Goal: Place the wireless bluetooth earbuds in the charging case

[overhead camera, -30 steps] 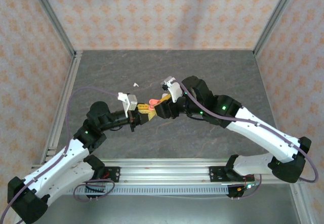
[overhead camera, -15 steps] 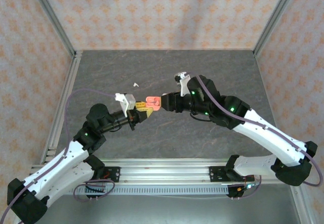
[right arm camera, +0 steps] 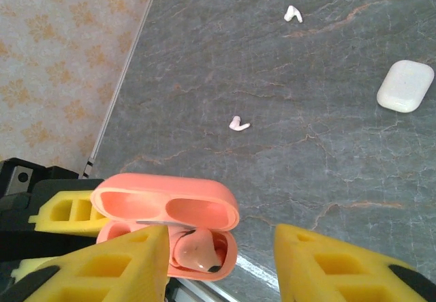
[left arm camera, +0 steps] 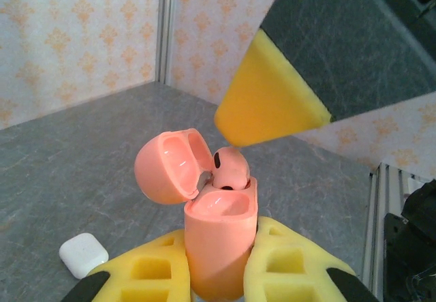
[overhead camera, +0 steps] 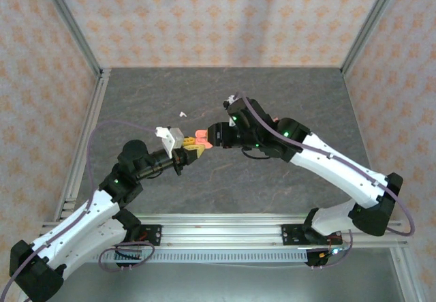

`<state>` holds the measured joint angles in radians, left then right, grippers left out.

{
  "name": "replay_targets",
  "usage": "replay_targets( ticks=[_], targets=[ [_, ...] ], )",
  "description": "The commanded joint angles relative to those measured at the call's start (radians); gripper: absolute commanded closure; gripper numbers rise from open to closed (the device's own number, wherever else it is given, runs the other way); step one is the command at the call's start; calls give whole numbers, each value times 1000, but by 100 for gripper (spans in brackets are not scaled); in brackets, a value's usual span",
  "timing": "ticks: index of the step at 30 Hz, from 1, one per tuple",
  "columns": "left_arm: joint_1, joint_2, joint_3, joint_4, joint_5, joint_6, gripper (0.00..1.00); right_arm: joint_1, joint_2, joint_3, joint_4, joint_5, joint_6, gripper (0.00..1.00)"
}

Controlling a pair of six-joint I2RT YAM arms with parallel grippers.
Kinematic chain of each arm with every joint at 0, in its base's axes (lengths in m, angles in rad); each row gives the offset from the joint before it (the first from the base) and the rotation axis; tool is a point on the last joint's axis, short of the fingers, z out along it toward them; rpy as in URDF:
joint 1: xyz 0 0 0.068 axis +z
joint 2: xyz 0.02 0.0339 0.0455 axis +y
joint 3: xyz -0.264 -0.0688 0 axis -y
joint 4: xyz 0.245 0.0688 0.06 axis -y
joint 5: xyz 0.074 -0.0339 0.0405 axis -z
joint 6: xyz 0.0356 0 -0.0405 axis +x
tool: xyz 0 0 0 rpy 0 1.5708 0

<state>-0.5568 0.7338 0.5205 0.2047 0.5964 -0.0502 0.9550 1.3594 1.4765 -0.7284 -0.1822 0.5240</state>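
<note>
The left gripper (overhead camera: 193,149) is clamped on the coral charging case (left arm camera: 219,247), its yellow fingers (left arm camera: 286,261) pressing the case's two sides and holding it upright above the surface (right arm camera: 327,145). The lid (left arm camera: 167,165) is hinged open and tipped back. One coral earbud (left arm camera: 230,169) sits in a well of the case, its rounded head standing above the rim (how deep the stem goes I cannot tell). The other well, seen from the left wrist, looks bare.

The right gripper (right arm camera: 219,237) hovers just over the open case with its jaws apart and nothing between them; from the right wrist its two yellow fingertips frame the case and the earbud inside.

A white earbud (right arm camera: 238,123) lies on the surface beyond the case, and a second white earbud (right arm camera: 293,13) lies farther off. A closed white case (right arm camera: 405,85) rests on the surface, well apart from both.
</note>
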Motion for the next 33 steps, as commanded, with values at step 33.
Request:
replay_targets(
  ticks=[33],
  targets=[
    [-5, 35, -55, 162, 53, 109, 100, -37, -105, 18, -108, 65, 66, 51]
  ],
)
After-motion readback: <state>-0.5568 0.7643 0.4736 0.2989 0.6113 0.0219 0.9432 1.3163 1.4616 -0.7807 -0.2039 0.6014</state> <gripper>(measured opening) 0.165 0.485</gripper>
